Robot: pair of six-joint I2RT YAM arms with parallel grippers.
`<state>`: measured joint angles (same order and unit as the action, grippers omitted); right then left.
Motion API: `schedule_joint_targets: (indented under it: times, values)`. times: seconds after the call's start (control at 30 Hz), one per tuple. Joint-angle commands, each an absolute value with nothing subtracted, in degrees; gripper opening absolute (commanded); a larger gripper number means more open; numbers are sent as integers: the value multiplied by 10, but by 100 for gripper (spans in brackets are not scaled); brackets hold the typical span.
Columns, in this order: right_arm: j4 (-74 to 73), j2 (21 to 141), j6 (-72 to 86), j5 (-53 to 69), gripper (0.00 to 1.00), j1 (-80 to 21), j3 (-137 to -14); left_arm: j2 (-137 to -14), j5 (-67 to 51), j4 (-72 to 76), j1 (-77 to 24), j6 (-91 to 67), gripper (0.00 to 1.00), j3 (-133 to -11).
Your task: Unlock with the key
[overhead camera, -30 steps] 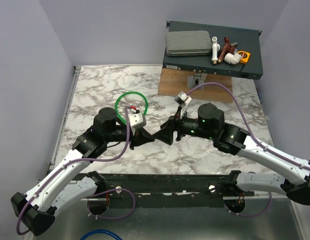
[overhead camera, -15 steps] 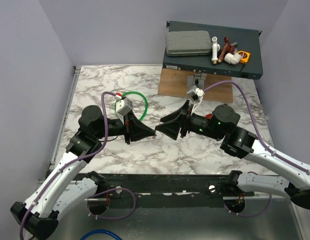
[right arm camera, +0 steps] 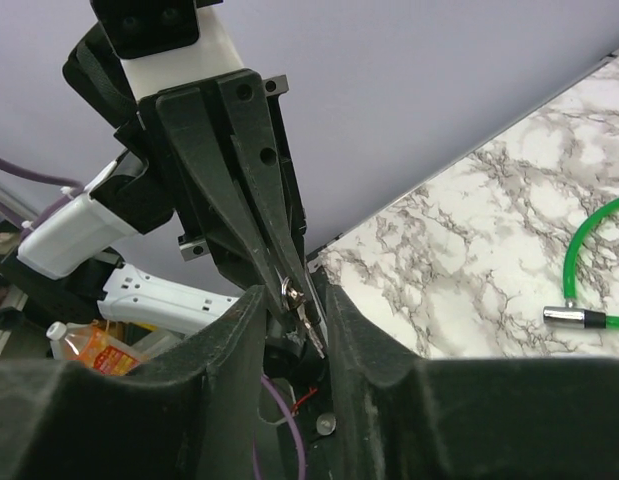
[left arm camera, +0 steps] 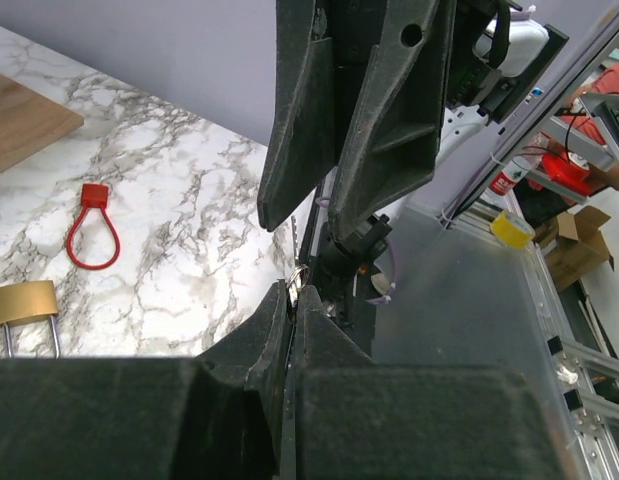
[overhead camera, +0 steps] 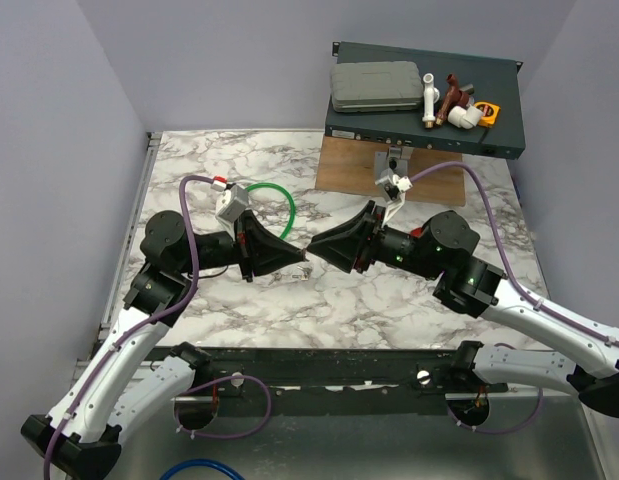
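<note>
The left gripper (overhead camera: 299,259) is clamped tight, its two black fingertips pressed together on a small silvery piece that looks like the key (right arm camera: 289,292). The key's flat metal head, with a round hole in it, shows just past those fingertips, and a second thin sliver of metal hangs directly beneath it. What that sliver is cannot be told.

The right gripper (overhead camera: 316,247) points straight at the left one, tip to tip, both held up in the air over the marble table (overhead camera: 239,160). Its jaws stand apart, with one finger on either side of the left fingertips and the key between them. A gap shows on both sides, so it grips nothing.

Down on the table, well below the left gripper and off to the left in its own camera, lies a red cord loop with a square red tag (left arm camera: 94,193). Just nearer to that gripper than the loop lies a brass padlock (left arm camera: 25,302), flat on the table, with its silver shackle pointing towards the camera. The loop and the padlock are close together but do not touch.

A green cable (overhead camera: 284,194) curves on the table just behind the left gripper, on the side away from the arm bases. From the right gripper's own camera it lies low and to the right, ending in a silver metal tip.
</note>
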<state>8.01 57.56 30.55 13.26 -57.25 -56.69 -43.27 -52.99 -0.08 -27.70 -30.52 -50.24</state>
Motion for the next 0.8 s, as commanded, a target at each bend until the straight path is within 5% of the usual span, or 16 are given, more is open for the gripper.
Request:
schedule_joint_targets:
  times: [0.0,0.3,0.53,0.63,0.67,0.77]
  values:
    - [111,578,313,152,30,-570,-555,-425,-527,14,-274,-320,0,-515]
    - [126,589,315,167,1,-570,-551,-424,-521,11,-272,-316,0,-517]
    - [134,583,303,154,1,-570,-547,-424,-522,1,-271,-296,2,-507]
    - [100,583,274,144,1,-570,-562,-420,-525,-26,-271,-273,25,-501]
    - [80,585,259,142,1,-570,-572,-419,-526,-35,-272,-261,41,-498]
    - [23,591,216,141,1,-570,-595,-412,-519,-65,-271,-235,68,-495]
